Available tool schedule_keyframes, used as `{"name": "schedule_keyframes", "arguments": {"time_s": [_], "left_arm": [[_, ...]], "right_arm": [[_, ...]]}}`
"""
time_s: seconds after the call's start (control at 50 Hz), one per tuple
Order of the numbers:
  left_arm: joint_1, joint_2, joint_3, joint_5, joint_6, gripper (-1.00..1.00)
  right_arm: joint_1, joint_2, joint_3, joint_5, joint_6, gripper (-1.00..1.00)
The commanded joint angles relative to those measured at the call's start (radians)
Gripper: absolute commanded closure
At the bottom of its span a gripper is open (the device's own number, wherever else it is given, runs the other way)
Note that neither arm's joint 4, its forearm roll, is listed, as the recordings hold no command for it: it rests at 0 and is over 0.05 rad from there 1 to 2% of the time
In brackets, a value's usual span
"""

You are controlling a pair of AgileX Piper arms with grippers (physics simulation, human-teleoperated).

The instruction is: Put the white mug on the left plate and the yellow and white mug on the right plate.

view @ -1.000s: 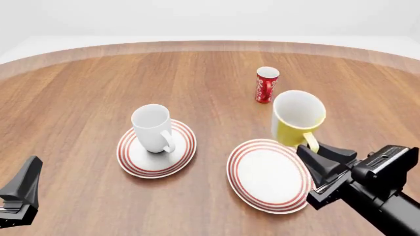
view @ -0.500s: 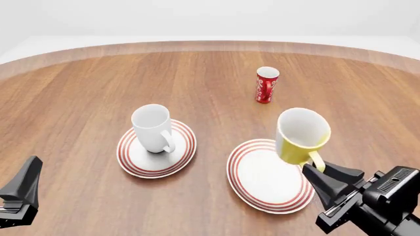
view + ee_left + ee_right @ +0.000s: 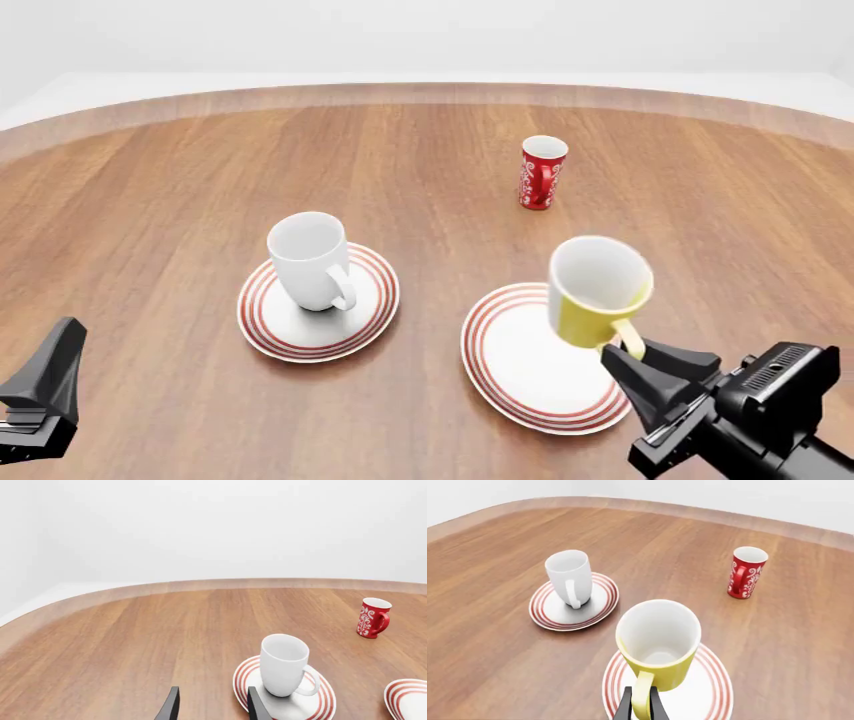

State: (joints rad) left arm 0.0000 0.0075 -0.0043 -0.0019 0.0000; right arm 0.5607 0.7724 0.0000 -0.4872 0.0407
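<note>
Yellow mug (image 3: 597,292): held over the right plate (image 3: 514,372), upright with a slight tilt. The front view cannot settle whether its base touches the plate. The right wrist view looks into the mug's white interior (image 3: 658,639) and shows the plate's red rings (image 3: 714,682) on either side of it, so the mug sits over the plate's middle area.

Right gripper (image 3: 638,372): its fingers (image 3: 624,706) are pinched on the yellow handle. The wrist view shows the handle between the two dark tips; the front view shows only the black gripper body meeting the handle from the near side.

White mug (image 3: 311,261): upright on the left plate (image 3: 274,327), handle toward the near right. Both wrist views confirm it (image 3: 283,665) (image 3: 569,578) standing on the ringed plate (image 3: 319,705) (image 3: 544,615).

Left gripper (image 3: 44,385): low at the near left edge of the front view, well apart from both plates, where its opening cannot be judged. The left wrist view shows its two fingers (image 3: 169,707) parted with nothing between them.

Red cup (image 3: 541,173): upright on the table (image 3: 160,200), beyond the right plate. Its handle shows in the wrist views (image 3: 371,618) (image 3: 745,572) and in the front view.
</note>
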Motion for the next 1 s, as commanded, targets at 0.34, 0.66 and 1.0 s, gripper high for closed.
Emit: {"name": "schedule_keyframes", "arguments": {"time_s": [0.34, 0.66, 1.0], "left_arm": [[0.0, 0.0, 0.0, 0.0, 0.0, -1.0], [0.0, 0.0, 0.0, 0.0, 0.0, -1.0], [0.0, 0.0, 0.0, 0.0, 0.0, -1.0]], "right_arm": [[-0.004, 0.253, 0.0, -0.186, 0.018, 1.0], [-0.009, 0.373, 0.0, -0.27, 0.014, 1.0], [-0.01, 0.491, 0.0, -0.362, 0.017, 1.0]]}}
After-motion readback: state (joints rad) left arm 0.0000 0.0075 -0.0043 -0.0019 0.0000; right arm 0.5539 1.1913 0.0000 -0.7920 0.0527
